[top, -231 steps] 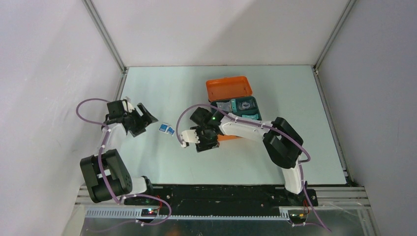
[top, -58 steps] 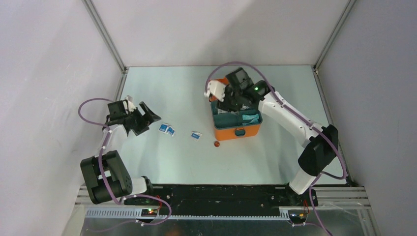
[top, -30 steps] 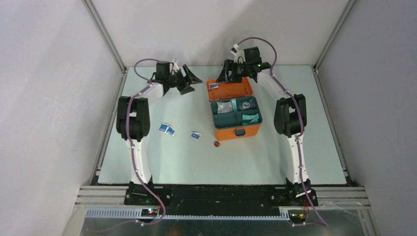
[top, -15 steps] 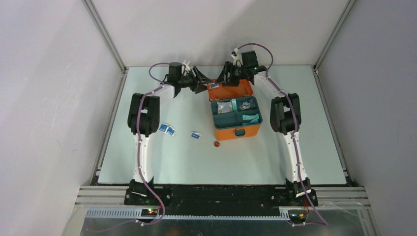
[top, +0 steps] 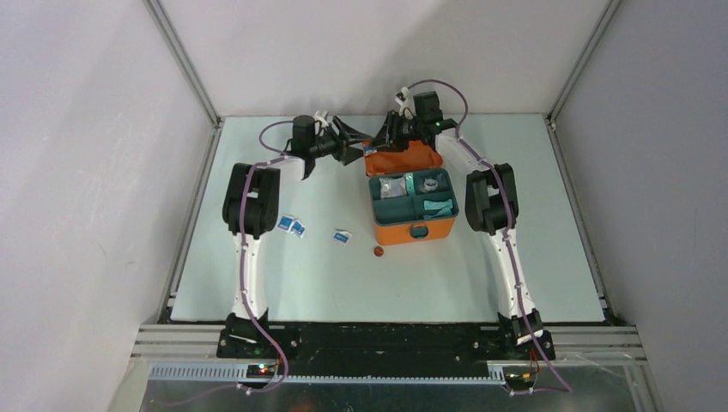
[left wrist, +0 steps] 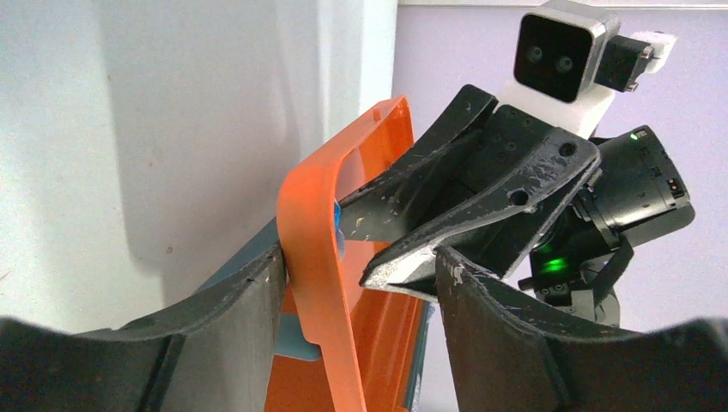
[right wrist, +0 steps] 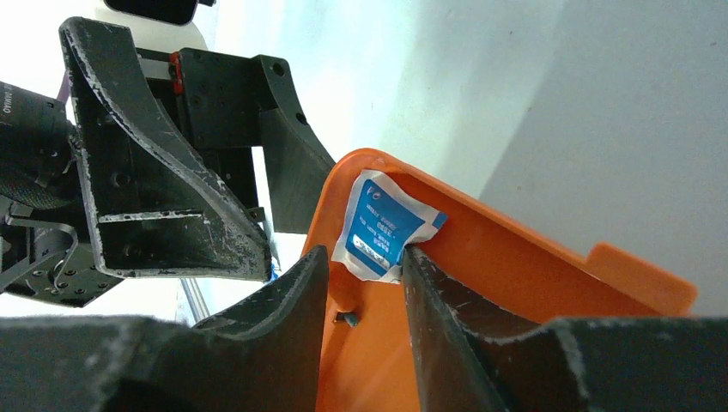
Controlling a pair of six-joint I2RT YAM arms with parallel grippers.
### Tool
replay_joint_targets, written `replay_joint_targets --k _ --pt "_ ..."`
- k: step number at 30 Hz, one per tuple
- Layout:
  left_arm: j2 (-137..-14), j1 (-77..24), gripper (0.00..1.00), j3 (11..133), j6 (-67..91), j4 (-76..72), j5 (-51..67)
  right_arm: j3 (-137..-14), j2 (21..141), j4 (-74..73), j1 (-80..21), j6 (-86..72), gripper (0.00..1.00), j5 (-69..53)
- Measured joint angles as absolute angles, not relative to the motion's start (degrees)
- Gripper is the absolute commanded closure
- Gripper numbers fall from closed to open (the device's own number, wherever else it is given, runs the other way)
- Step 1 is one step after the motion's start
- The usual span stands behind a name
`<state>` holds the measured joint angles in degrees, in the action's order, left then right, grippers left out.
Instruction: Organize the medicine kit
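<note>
Three packets (top: 292,226) on pale table (top: 283,283)

A blue-white packet (right wrist: 380,227) lies against the orange lid (right wrist: 515,283), between the right fingers (right wrist: 288,322).

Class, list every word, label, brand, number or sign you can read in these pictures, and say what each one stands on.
None can be read.
Blue-and-white packet inside the lid of the medicine kit: lines of white print, too small and blurred to read.
Three packets on the table: blue labels, too small to read.
Packets in the kit's tray: no legible print.
</note>
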<state>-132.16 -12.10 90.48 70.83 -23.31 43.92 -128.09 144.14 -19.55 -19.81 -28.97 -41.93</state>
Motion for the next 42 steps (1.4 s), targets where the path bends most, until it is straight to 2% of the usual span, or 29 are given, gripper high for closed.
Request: replay_joint_targets --k 6,11,13,18,20,24,31,38,42 --pt "-132.2 -12.1 0.33 89.8 74.9 -26.7 43.6 -129.5 144.6 -19.6 -19.8 -28.9 0.57 -42.0" --pt "-132.3 -12.1 0.33 89.7 77.3 -29.5 43.5 -131.0 144.8 -20.2 -19.8 -27.2 0.92 -41.0" --pt "-132.3 -12.1 0.33 89.7 78.1 -30.1 43.5 -131.1 144.8 -20.6 -19.7 -26.5 1.00 -40.4" --pt "-132.3 -12.1 0.30 88.9 78.7 -31.4 43.6 -131.2 144.8 -21.6 -19.8 -25.1 1.00 -40.1" --pt "-132.3 -12.1 0.24 88.5 79.0 -31.6 43.7 -131.1 144.8 -22.1 -19.8 -24.4 1.00 -40.2" --pt "-132.3 -12.1 0.02 88.1 78.2 -32.0 43.8 -126.5 142.7 -21.5 -19.8 -23.4 1.00 -41.7" --pt "-132.0 -11.1 0.00 90.2 67.8 -23.2 42.3 -113.0 131.9 -20.6 -19.5 -23.4 1.00 -45.5" --pt "-130.0 -7.9 0.00 90.3 61.7 -17.4 40.7 -105.9 119.4 -18.3 -19.1 -22.1 1.00 -47.4" --pt "-126.9 -5.2 0.00 88.3 59.4 -15.4 40.7 -102.6 112.9 -22.0 -18.9 -15.9 1.00 -47.7"
